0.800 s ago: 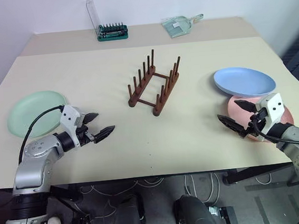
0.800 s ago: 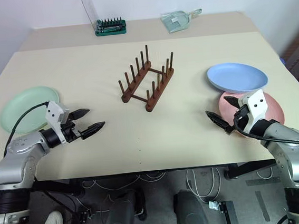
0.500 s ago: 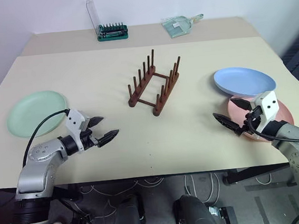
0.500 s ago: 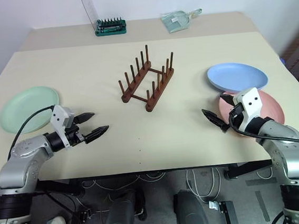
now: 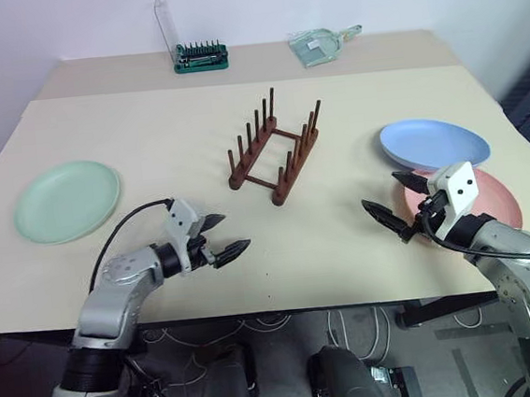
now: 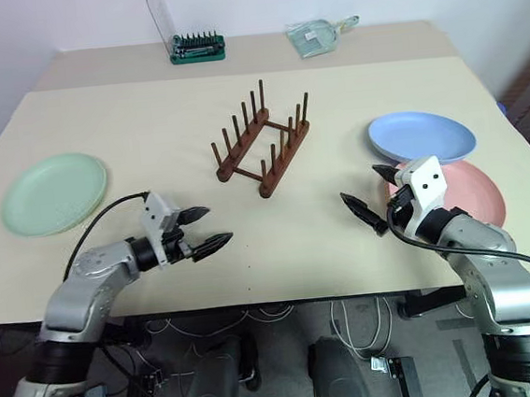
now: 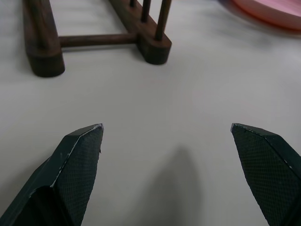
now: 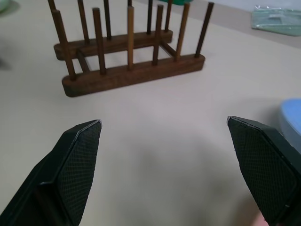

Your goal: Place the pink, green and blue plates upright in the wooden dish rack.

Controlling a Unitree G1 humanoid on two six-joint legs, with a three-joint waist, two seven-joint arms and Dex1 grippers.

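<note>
**Both grippers spread and empty over the table**

Your left gripper [image 5: 219,237] hangs just above the cream tabletop [image 5: 146,135] with its two black fingers spread wide and nothing between them; it points toward the middle of the table. Well off to its left lies the pale mint green round plate [image 5: 66,201], flat on the table and untouched.

In the middle you have the small dark brown wooden dish rack [image 5: 274,153], two rails of upright pegs joined by crossbars, with no plate in it. Both wrist views look across bare table toward its pegs.

On the right, your right gripper [image 5: 396,206] is likewise spread and grasping nothing, its fingers aimed toward the centre. Just behind it the salmon pink round plate [image 5: 499,207] lies flat, and the light blue round plate [image 5: 433,144] rests with its near edge overlapping the pink one.

At the far edge stand a green screwdriver-bit holder [image 5: 200,56] and a small pale green dustpan [image 5: 322,44].
</note>
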